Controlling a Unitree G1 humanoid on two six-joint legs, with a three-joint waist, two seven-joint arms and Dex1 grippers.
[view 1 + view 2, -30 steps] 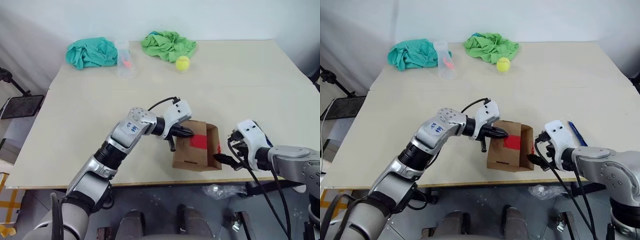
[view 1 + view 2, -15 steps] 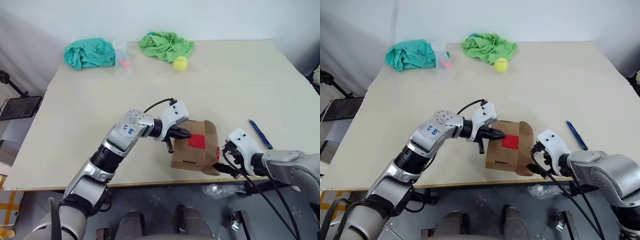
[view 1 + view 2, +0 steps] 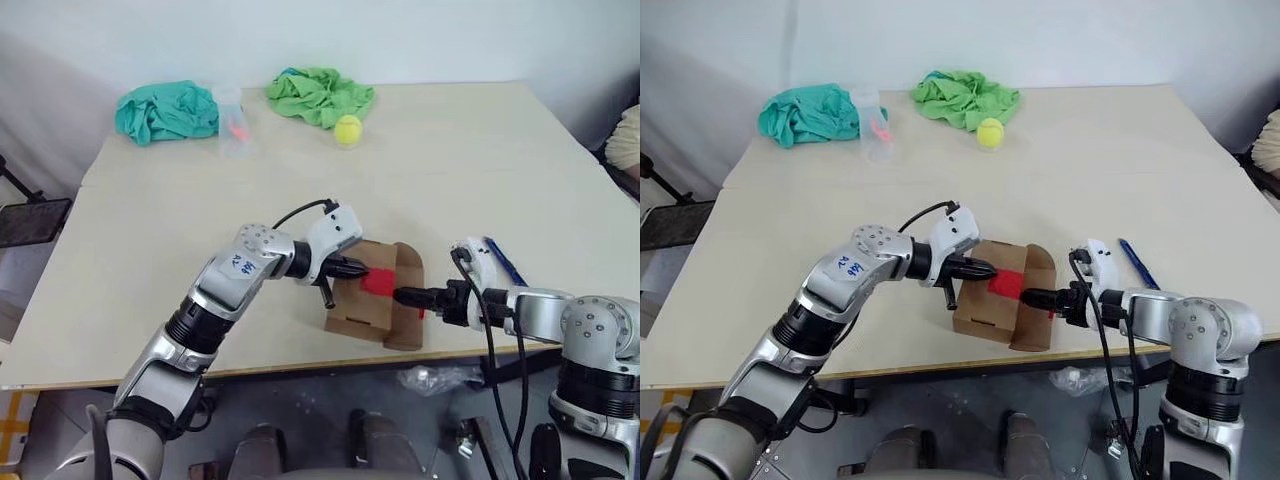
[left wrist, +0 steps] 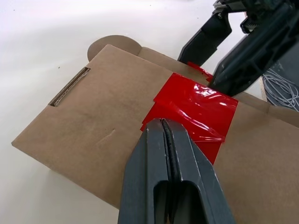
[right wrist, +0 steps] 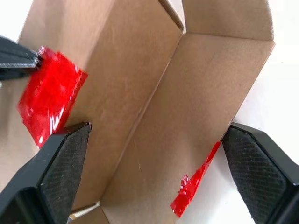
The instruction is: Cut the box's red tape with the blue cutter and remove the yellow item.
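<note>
No print readable on the box (image 3: 368,300); a handwritten mark on my left forearm is illegible. My left end effector (image 4: 164,125) has its fingers pressed together, tips on the red tape (image 4: 196,112) on the top face. My right end effector (image 3: 408,297) is spread wide at the box's opened flap, one finger (image 5: 56,163) by the tape, the other past the flap edge. A torn red strip clings to the flap's inside. Box interior hidden. Blue cutter (image 3: 498,260) lies on the surface (image 3: 450,160) just beyond my right wrist, partly covered by it.
</note>
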